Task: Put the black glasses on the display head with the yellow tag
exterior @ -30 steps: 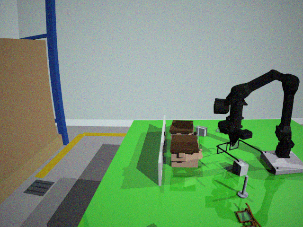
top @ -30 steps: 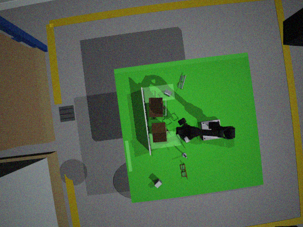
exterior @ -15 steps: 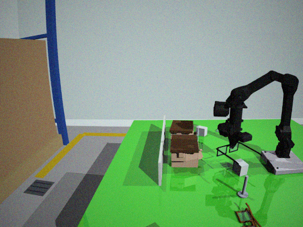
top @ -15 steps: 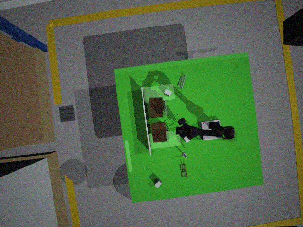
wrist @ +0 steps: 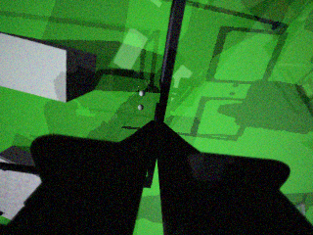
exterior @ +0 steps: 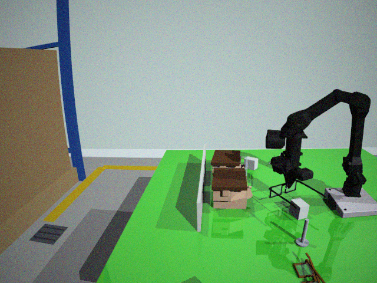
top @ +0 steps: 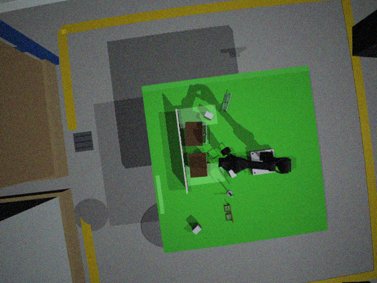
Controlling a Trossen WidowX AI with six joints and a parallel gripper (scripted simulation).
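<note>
My gripper [exterior: 290,185] [wrist: 156,125] is shut on the black glasses [exterior: 310,187] [wrist: 171,49] and holds them in the air, with the lens frames on the heads' side and the temples reaching back toward the arm's base. Two display heads with brown hair stand side by side: the nearer head [top: 198,164] [exterior: 230,199] and the farther head [top: 194,134] [exterior: 225,157], which is mostly hidden in the exterior view. The glasses are apart from both heads. The yellow tag cannot be made out, so I cannot tell which head bears it.
A thin white panel [top: 181,152] [exterior: 201,188] stands behind the heads. White blocks [top: 208,115] [exterior: 299,208] [wrist: 34,66] stand near them. A grey post [top: 229,193] [exterior: 304,231] and brown-framed glasses lie to one side; grey glasses lie on the other side.
</note>
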